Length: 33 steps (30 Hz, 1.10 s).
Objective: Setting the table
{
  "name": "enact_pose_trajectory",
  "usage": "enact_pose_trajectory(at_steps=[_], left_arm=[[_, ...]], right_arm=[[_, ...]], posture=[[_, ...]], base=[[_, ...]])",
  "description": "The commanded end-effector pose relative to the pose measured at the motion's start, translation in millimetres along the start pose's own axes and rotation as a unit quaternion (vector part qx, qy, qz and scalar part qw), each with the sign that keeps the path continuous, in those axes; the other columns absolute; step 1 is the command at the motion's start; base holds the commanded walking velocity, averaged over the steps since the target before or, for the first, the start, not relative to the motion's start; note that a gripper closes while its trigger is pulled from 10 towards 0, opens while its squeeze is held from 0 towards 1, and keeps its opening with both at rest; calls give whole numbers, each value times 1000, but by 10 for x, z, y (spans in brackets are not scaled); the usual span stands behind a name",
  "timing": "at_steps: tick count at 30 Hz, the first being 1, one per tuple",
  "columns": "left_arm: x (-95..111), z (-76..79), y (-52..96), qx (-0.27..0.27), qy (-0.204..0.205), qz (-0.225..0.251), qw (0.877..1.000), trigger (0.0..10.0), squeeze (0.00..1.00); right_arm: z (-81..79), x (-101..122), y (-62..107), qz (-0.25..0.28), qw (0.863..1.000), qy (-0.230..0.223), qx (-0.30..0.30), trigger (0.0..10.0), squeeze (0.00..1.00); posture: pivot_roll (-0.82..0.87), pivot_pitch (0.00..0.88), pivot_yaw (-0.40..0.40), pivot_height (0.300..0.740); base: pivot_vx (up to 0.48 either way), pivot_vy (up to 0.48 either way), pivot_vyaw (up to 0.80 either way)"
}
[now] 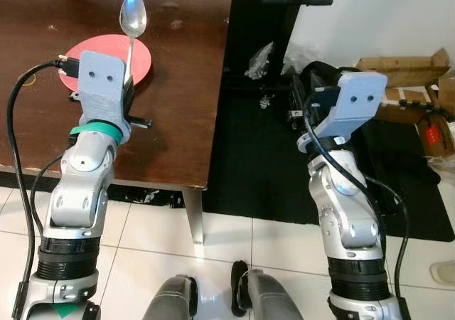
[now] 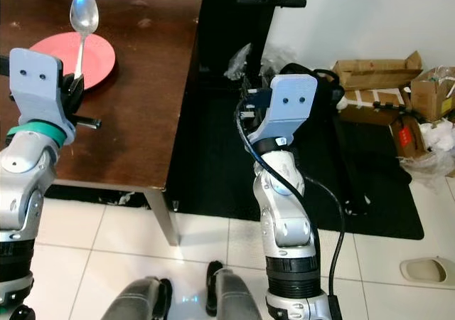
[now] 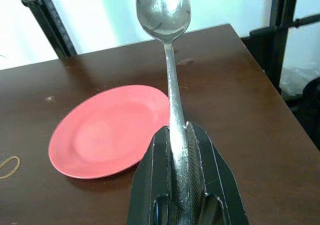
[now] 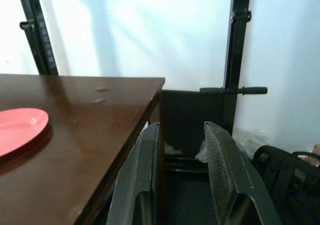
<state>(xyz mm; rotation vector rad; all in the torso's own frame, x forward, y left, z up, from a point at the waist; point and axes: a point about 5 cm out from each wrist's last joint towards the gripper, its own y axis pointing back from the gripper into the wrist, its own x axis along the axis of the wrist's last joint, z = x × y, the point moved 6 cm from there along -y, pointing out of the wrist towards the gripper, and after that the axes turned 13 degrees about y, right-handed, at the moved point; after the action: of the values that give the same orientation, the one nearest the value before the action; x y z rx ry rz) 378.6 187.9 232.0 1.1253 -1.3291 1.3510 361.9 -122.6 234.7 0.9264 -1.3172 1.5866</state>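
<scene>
Silver metal spoon [image 3: 171,80] stood upright in the left gripper [image 3: 177,185], fingers clamped tight on the lower handle, bowl up and shiny, handle straight and smooth. Spoon was held above the dark brown wooden table [image 1: 178,107], over the near edge of the red plate [image 3: 107,130]. Step looked like carry-to-place: spoon in hand, not yet laid down. Next move probably called for lowering and tilting it flat beside the plate, then letting go. Right gripper [image 4: 182,170] hung off the table's side, fingers parted, holding nothing.
</scene>
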Motion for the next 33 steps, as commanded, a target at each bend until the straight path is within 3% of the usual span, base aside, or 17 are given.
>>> enact_pose_trajectory(at_steps=[1,12,33], left_arm=[[-3,-39,-18,9,3,6,1000,10000,0],[70,61,-132,-7,18,30,999,10000,0],[24,152,-162,-21,27,34,999,10000,0]], right_arm=[[35,-15,2,1,1000,2,-8,10000,0],[128,-42,-24,5,1000,12,-23,10000,0],[146,-101,-10,2,999,22,-23,10000,0]], posture=[[74,39,42,740],[51,1,48,740],[39,0,51,740]], base=[[0,0,0],[0,0,0],[-305,0,0]])
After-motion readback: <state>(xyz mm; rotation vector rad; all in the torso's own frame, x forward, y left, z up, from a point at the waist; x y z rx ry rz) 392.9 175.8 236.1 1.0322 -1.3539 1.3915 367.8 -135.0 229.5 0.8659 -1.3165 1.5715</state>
